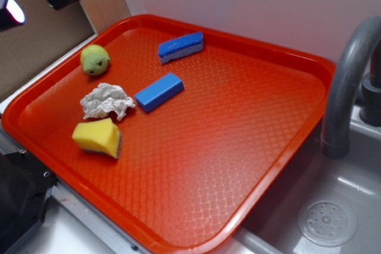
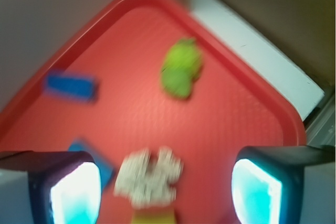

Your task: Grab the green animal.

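Claw (image 2: 165,195) hangs spread and empty above the red tray (image 1: 309,63), while the green animal (image 1: 95,59) sits near the tray's far left corner, looking soft, light and squashy, best pinched across its rounded middle.

White wall (image 1: 256,4); grey sink (image 1: 333,206) and faucet (image 1: 345,81).

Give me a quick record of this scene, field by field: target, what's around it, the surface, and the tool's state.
target: green animal, far left corner of the tray, lying free
nearest neighbour: crumpled white paper, apart from it
other items: yellow sponge; blue block; blue and white eraser
surface: red tray beside a sink with a grey faucet
tool: open, empty, raised above the tray, fingers either side of the paper in the wrist view
grasp: not yet made
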